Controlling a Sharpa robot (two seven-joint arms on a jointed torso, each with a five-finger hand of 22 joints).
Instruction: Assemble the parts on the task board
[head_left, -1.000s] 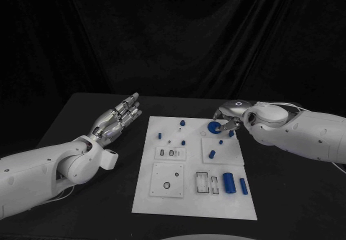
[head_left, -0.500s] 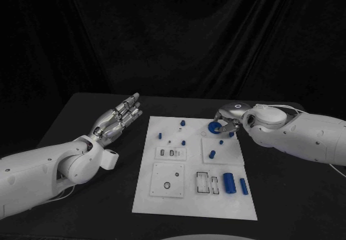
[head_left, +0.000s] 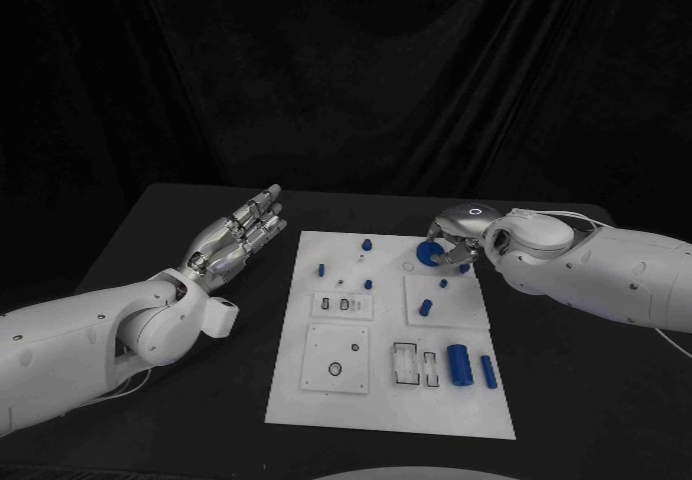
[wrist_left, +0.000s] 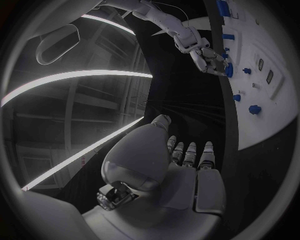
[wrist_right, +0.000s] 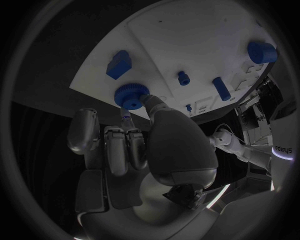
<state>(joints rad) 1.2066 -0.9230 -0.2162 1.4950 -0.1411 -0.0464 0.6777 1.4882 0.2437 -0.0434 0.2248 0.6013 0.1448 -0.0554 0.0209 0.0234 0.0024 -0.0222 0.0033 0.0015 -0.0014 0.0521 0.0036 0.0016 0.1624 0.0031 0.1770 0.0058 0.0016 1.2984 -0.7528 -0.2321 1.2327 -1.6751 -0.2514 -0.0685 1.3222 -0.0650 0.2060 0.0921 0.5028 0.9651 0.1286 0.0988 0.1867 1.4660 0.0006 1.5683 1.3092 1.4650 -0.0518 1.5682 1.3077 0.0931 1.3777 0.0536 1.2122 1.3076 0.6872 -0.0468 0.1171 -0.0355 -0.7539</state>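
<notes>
Blue round part (head_left: 427, 256): pinched in my right hand (head_left: 459, 238) at the task board's (head_left: 389, 400) far right edge, as before.
Left hand (head_left: 238, 238): fingers apart, holding nothing, still raised beside the board's left edge.
Change: right arm barely shifted.

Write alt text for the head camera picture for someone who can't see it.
The right robot hand grips a round blue part at the far right edge of the white task board on a black table. The left robot hand hovers open, left of the board. Smaller blue parts dot the board.
</notes>
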